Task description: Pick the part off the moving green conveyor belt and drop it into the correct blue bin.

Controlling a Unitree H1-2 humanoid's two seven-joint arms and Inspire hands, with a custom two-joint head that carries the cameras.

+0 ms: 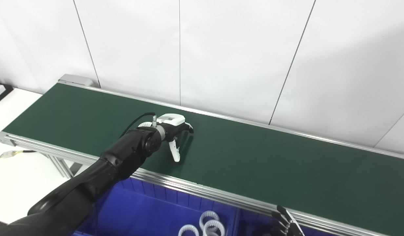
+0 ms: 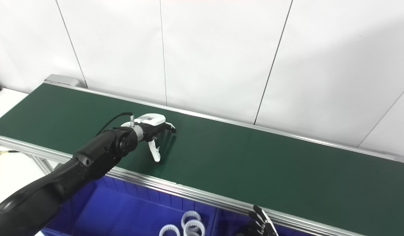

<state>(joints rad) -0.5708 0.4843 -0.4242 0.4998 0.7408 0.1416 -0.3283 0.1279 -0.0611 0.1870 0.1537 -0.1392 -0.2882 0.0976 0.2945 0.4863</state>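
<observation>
The green conveyor belt (image 1: 254,157) runs from upper left to lower right. My left hand (image 1: 172,131) is stretched out over its middle, thumb pointing down to the belt surface and the fingers (image 1: 189,127) reaching right, apart from the thumb, with nothing between them. A white toothed ring part (image 1: 144,124) shows only as a small arc on the belt just behind the wrist; the rest is hidden by the arm. My right hand (image 1: 285,223) peeks in at the bottom edge below the belt's near rail, fingers spread and holding nothing.
A blue bin (image 1: 139,213) sits under the belt's near rail, with a few white toothed rings (image 1: 207,226) inside it. A white table (image 1: 12,170) lies to the left. A white panelled wall stands behind the belt.
</observation>
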